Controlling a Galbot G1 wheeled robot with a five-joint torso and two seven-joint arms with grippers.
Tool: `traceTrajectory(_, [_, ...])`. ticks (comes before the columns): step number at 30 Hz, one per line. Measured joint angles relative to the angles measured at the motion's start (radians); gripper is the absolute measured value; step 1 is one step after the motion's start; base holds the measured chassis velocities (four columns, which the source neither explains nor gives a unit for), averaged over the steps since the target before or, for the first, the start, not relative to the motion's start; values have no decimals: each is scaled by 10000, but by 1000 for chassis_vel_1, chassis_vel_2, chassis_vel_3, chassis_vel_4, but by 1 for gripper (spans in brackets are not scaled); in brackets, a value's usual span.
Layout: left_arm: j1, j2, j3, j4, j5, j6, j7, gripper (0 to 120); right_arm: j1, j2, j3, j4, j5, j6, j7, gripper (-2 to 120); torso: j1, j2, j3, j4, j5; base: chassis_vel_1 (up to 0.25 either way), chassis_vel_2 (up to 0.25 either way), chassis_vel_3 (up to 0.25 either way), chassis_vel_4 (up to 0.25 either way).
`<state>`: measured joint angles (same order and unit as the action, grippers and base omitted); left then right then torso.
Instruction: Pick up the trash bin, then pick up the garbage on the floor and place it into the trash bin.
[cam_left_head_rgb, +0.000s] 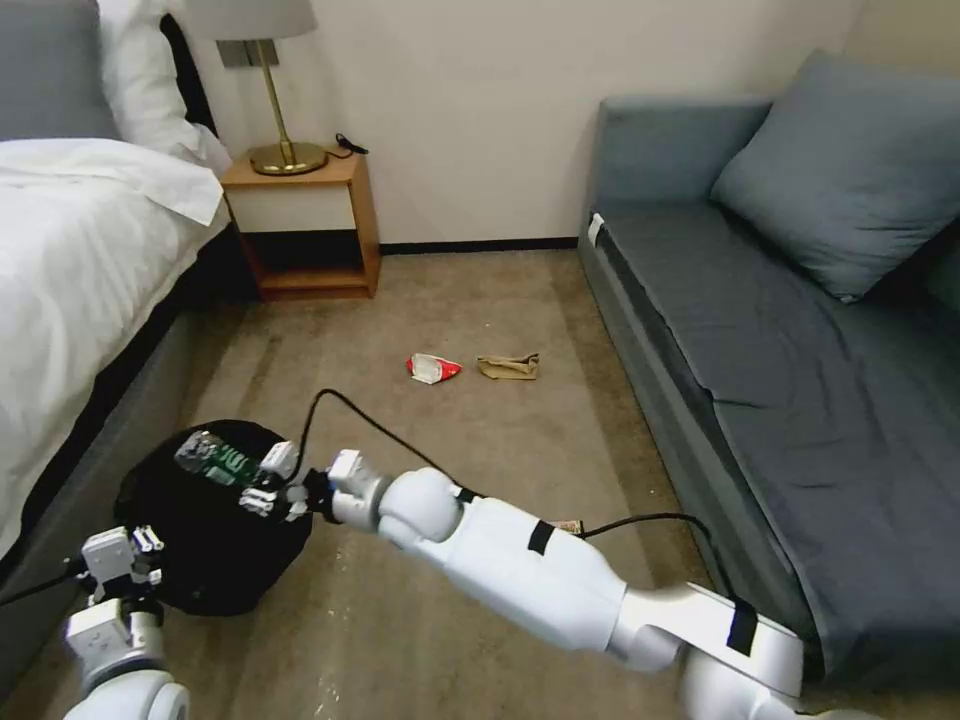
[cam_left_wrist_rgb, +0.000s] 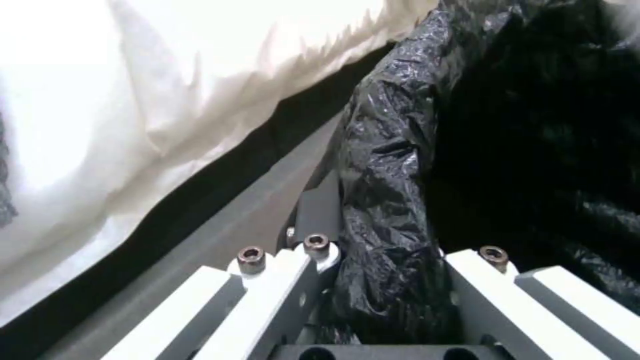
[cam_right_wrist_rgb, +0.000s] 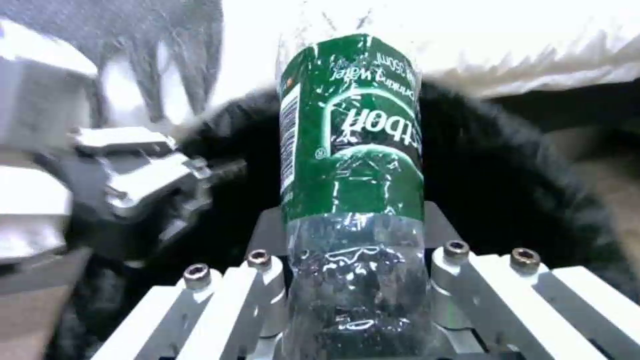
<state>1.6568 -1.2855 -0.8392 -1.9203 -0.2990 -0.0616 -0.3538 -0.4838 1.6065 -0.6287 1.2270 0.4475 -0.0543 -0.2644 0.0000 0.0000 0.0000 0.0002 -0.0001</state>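
While the right arm reaches low across the carpet toward the robot's left, elbow bent and forearm nearly level, the right gripper (cam_left_head_rgb: 268, 480) sits over the open mouth of the trash bin (cam_left_head_rgb: 200, 560). Its fingers are clamped on the clear plastic bottle (cam_right_wrist_rgb: 353, 165), which points outward over the bin's black liner; the green label faces the wrist camera.

Left arm: lower left of the head view, wrist raised, left gripper (cam_left_head_rgb: 125, 555) at the bin's near rim. Its fingers are pinched on a fold of the black bag liner (cam_left_wrist_rgb: 383, 200) at the rim, next to the grey bed frame (cam_left_wrist_rgb: 220, 240).

Bin position: beside the bed (cam_left_head_rgb: 80, 250).

On the carpet farther out, between bed and sofa (cam_left_head_rgb: 760, 330): red-and-white snack packet (cam_left_head_rgb: 433, 368) and tan paper bag (cam_left_head_rgb: 509, 367), near each other, not touching.
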Motion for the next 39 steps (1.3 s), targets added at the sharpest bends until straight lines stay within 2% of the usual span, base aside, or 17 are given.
traceTrajectory(11, [74,-180,39,-402,4,-18,117,5,69,44,-15,-1135,-295,334,260,28,0,-1,0,-4,-1,0,0,0,0])
traceTrajectory(14, [191,-200,42,-448,4,-37,139,5,-35,37,-65,-1376,-429,440,316,33,0,-1,0,-3,0,0,0,0,0])
traceTrajectory(18, [287,-253,48,-456,0,-80,190,5,-142,31,-188,-1474,-579,541,375,51,0,0,0,-2,0,0,0,0,0])
traceTrajectory(20, [285,-272,52,-455,7,-85,193,5,-155,29,-202,-1454,-596,550,390,54,0,-1,0,-2,0,0,0,0,0])
traceTrajectory(21, [263,-310,65,-438,28,-96,199,5,-168,26,-224,-1377,-619,552,423,61,0,-1,0,-2,0,0,0,0,0])
traceTrajectory(24, [136,-383,85,-292,91,-97,203,5,-134,23,-308,-1035,-584,518,532,75,0,0,0,-2,0,0,0,0,0])
traceTrajectory(26, [93,-404,88,-232,108,-97,203,5,-118,22,-329,-943,-566,507,563,79,0,-1,0,-1,1,0,0,0,0])
traceTrajectory(29, [-8,-465,95,-60,168,-98,201,5,-112,19,-371,-634,-510,465,627,93,0,-1,0,-2,1,0,0,0,0])
traceTrajectory(33, [-60,-471,94,57,184,-104,180,5,-110,18,-372,-385,-462,443,654,99,0,-1,0,-2,0,0,0,0,0])
traceTrajectory(39, [-186,-359,26,273,116,-161,140,5,163,-124,-477,427,-253,251,688,100,0,0,0,2,3,0,0,0,0])
